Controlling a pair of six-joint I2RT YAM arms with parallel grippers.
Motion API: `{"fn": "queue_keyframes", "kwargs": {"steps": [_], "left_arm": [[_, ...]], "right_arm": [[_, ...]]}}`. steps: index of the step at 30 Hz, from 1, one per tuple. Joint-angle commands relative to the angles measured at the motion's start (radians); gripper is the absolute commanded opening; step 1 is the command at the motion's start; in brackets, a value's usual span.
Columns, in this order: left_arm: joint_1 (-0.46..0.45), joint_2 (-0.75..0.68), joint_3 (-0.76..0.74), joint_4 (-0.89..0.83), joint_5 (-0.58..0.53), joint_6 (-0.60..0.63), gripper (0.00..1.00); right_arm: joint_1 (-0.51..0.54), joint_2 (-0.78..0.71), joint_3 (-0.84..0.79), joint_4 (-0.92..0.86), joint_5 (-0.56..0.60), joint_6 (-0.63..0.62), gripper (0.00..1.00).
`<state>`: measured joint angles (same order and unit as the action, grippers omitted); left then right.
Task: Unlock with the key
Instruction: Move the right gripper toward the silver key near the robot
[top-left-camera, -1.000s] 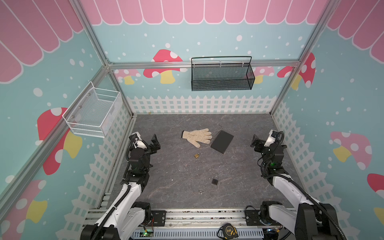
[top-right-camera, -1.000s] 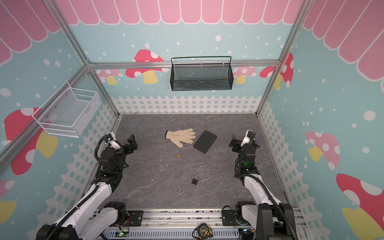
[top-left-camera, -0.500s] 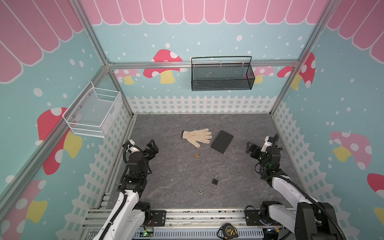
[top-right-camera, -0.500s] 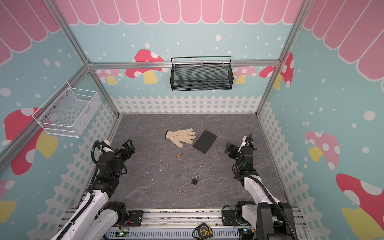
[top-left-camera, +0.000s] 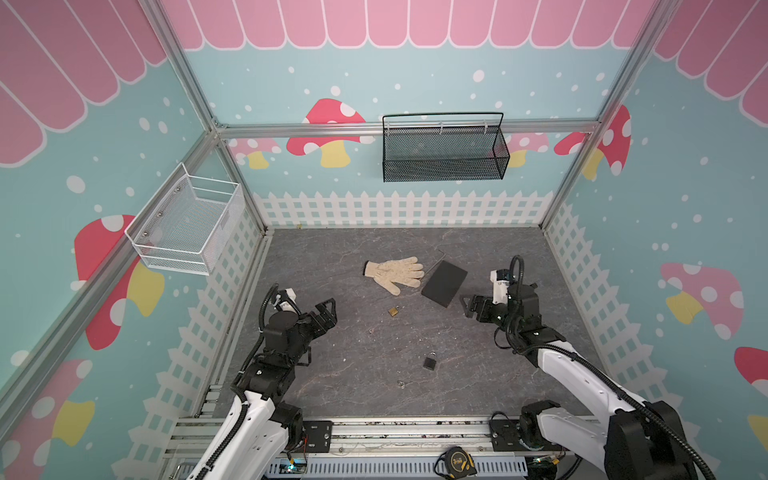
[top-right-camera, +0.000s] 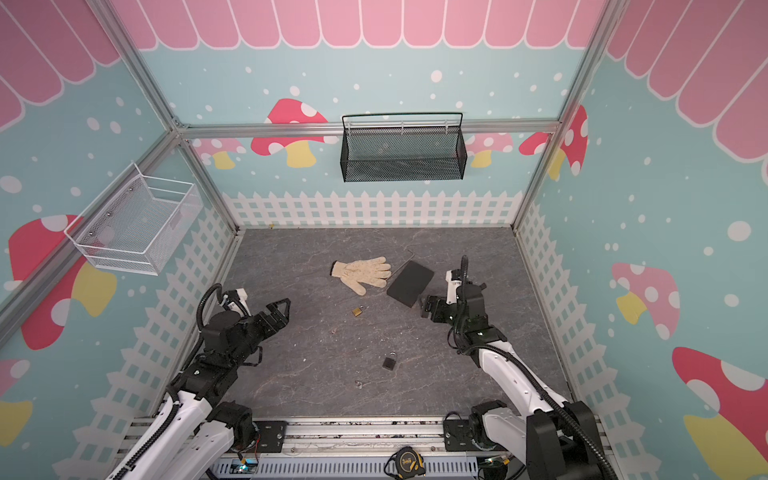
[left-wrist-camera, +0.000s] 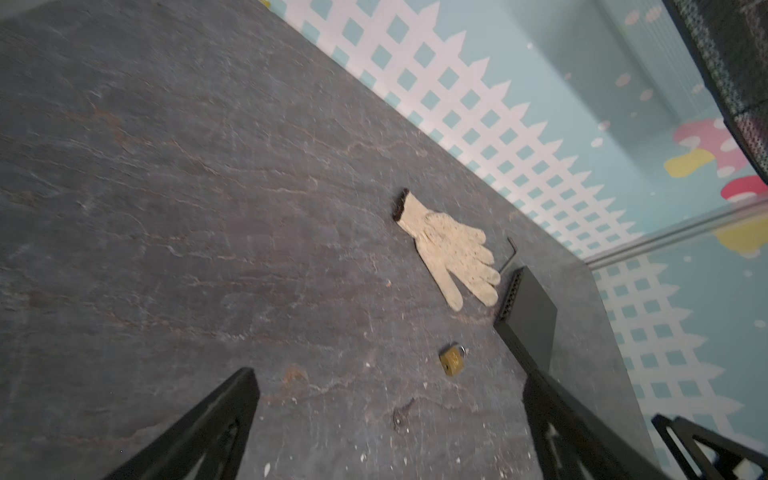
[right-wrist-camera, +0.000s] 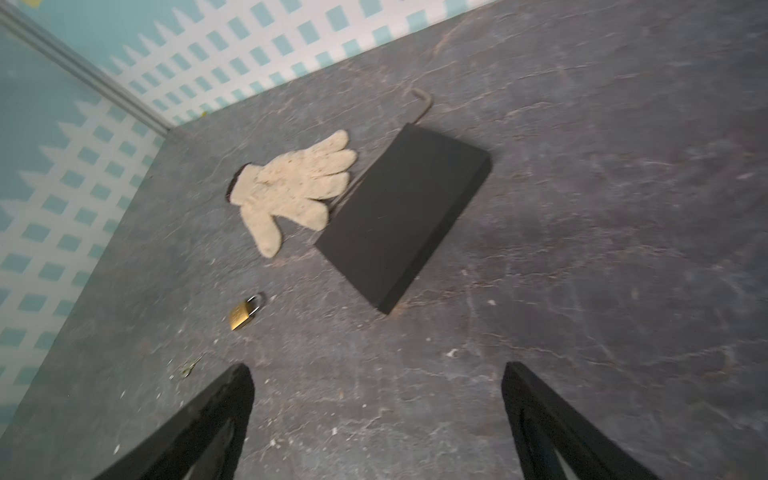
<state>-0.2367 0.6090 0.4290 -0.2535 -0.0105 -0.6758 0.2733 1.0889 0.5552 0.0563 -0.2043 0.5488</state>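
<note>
A small brass padlock (top-left-camera: 394, 310) (top-right-camera: 358, 311) (left-wrist-camera: 453, 360) (right-wrist-camera: 245, 312) lies mid-floor, shackle closed. A black padlock (top-left-camera: 430, 360) (top-right-camera: 390, 361) lies nearer the front. One small key (top-left-camera: 371, 331) (left-wrist-camera: 402, 411) (right-wrist-camera: 189, 368) lies just in front of the brass padlock; another key (top-left-camera: 402, 384) (top-right-camera: 360, 383) lies in front of the black padlock. My left gripper (top-left-camera: 328, 311) (top-right-camera: 282, 309) (left-wrist-camera: 388, 374) hovers open at the left, pointing at the brass padlock. My right gripper (top-left-camera: 465, 305) (top-right-camera: 424, 307) (right-wrist-camera: 376, 368) hovers open at the right, empty.
A beige knit glove (top-left-camera: 395, 272) and a flat black box (top-left-camera: 444, 283) lie behind the padlocks, with a hex key (right-wrist-camera: 422, 106) poking out behind the box. A black mesh basket (top-left-camera: 444, 166) hangs on the back wall, a white one (top-left-camera: 187, 224) on the left wall.
Both arms have swung in from the side walls toward the middle and tipped their grippers down toward the floor. Jaws stayed open; the padlocks and keys have not moved.
</note>
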Motion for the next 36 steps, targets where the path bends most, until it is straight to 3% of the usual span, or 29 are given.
{"fn": "queue_keyframes", "kwargs": {"steps": [1, 10, 22, 36], "left_arm": [[-0.071, -0.040, 0.030, -0.126, -0.001, -0.044, 1.00], [-0.333, -0.064, 0.021, -0.201, -0.120, -0.150, 1.00], [-0.509, 0.045, 0.056, -0.223, -0.227, -0.221, 1.00], [-0.543, 0.082, 0.116, -0.347, -0.268, -0.214, 1.00]], "right_arm": [[0.081, 0.003, 0.052, -0.151, -0.012, -0.025, 0.97], [0.380, 0.051, 0.103, -0.243, -0.037, 0.010, 0.97], [0.723, 0.079, 0.066, -0.243, 0.026, 0.121, 0.97], [0.949, 0.204, 0.026, -0.134, 0.009, 0.199, 0.97]]}}
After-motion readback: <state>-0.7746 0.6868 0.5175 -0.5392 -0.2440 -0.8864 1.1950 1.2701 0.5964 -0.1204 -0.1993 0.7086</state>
